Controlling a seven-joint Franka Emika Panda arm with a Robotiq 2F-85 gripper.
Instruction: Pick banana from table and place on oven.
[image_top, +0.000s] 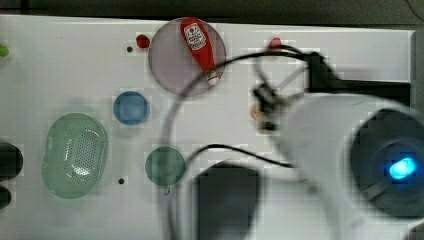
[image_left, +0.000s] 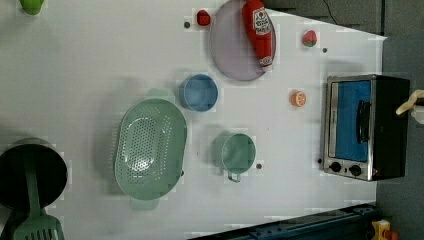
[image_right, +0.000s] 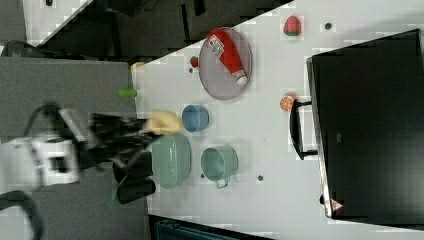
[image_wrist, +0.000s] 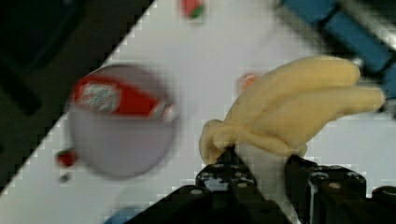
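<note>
The jaws grip the banana (image_wrist: 289, 112); a ketchup bottle (image_left: 260, 31) lies on the plate (image_left: 227, 50).

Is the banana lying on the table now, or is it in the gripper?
In the gripper. In the wrist view the gripper is closed on the banana, with the table far beneath it.

White Franka arm w/ black two-finger gripper (image_wrist: 261, 175) raised well above the white tabletop, jaws clamped on pale cream-yellow half-peeled toy banana (image_wrist: 289, 107), wrist blurred.
</note>
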